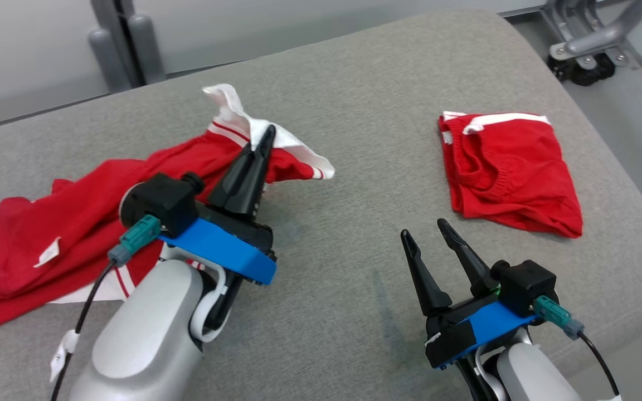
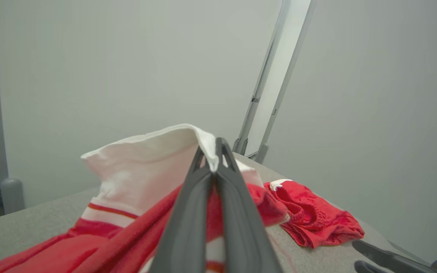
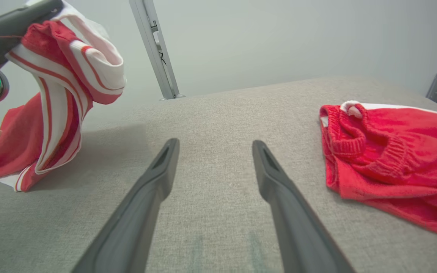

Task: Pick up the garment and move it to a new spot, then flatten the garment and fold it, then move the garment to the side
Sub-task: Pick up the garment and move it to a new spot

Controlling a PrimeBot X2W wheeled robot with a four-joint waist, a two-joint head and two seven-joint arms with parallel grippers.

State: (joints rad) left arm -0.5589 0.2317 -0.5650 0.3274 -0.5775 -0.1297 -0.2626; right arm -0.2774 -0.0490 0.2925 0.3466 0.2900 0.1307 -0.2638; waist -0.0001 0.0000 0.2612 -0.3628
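Note:
The garment [image 1: 48, 234], red with white striped trim, lies crumpled on the left of the grey padded surface [image 1: 354, 139]. One white-edged end is lifted off the surface. My left gripper [image 1: 268, 136] is shut on that raised white edge; in the left wrist view its closed fingertips [image 2: 212, 148] pinch the white fabric [image 2: 142, 163]. The right wrist view shows the held end of the garment [image 3: 63, 76] hanging at the upper left. My right gripper [image 1: 424, 229] hovers open and empty over bare surface at the lower right, its fingers spread wide [image 3: 214, 143].
A second red garment [image 1: 513, 172] with an elastic waistband lies folded at the right, near the surface's right edge [image 3: 393, 159]. Grey metal posts [image 1: 126, 44] stand behind the far edge. A wheeled frame base [image 1: 583, 55] sits on the floor at the far right.

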